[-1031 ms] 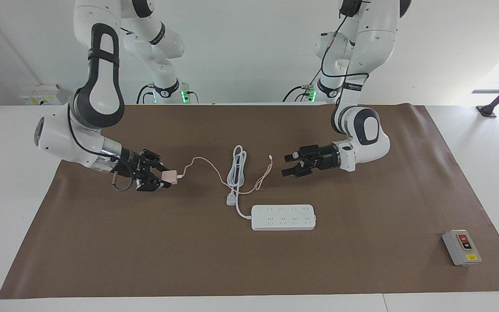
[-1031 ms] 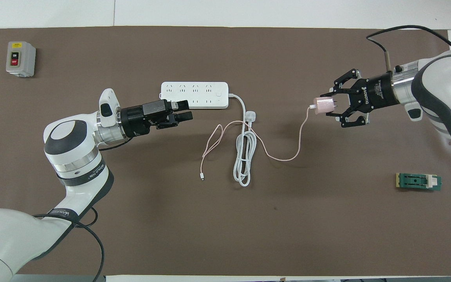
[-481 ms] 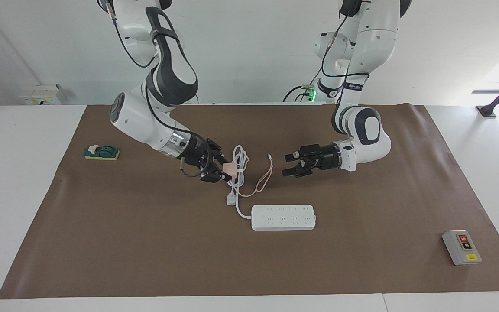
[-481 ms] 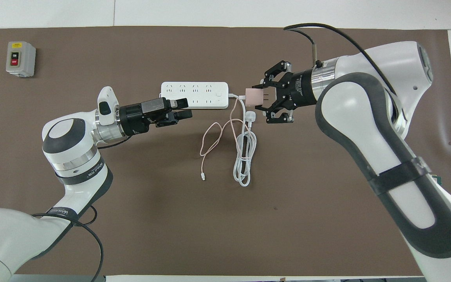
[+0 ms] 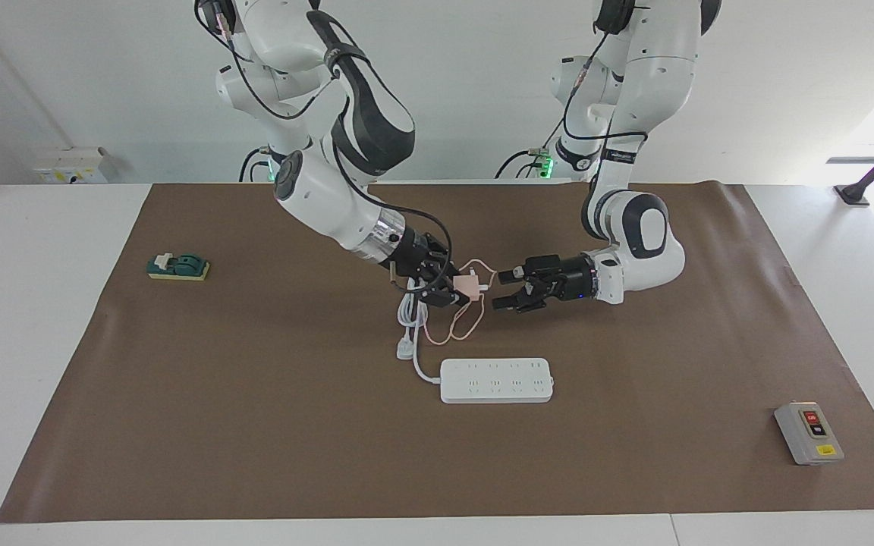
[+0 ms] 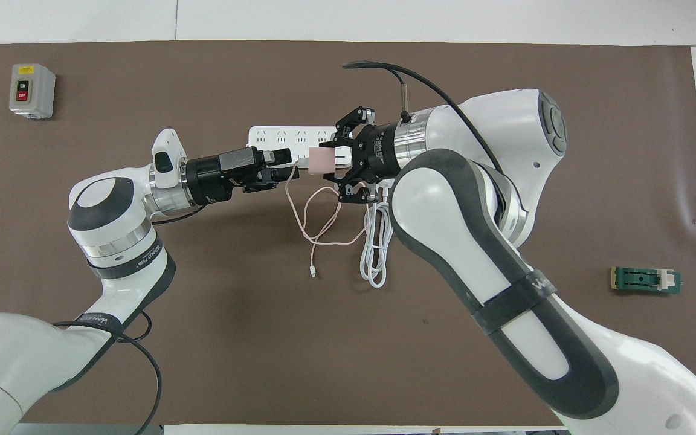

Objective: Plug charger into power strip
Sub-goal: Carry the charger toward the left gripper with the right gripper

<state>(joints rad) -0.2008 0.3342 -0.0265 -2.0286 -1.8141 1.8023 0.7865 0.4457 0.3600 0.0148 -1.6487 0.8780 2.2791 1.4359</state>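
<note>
The pale pink charger [image 5: 469, 283] [image 6: 321, 160] is held in the air by my right gripper [image 5: 458, 291] [image 6: 328, 162], which is shut on it. Its thin pink cable [image 5: 458, 324] [image 6: 318, 225] hangs down in loops onto the mat. My left gripper [image 5: 499, 291] [image 6: 283, 165] is open, level with the charger, its fingertips just short of it. The white power strip [image 5: 496, 380] [image 6: 275, 134] lies flat on the mat, farther from the robots than the cable loops. In the overhead view both grippers cover part of the strip.
The strip's thick white cord [image 5: 409, 311] [image 6: 375, 254] lies bundled under the right gripper, its white plug [image 5: 405, 349] beside the strip. A grey switch box [image 5: 809, 433] [image 6: 32, 90] sits toward the left arm's end. A green block [image 5: 178, 266] [image 6: 646, 280] sits toward the right arm's end.
My right arm has carried the charger from its own end of the table across to the middle, up to my left gripper. The cable has bunched into loops. My left gripper has barely moved.
</note>
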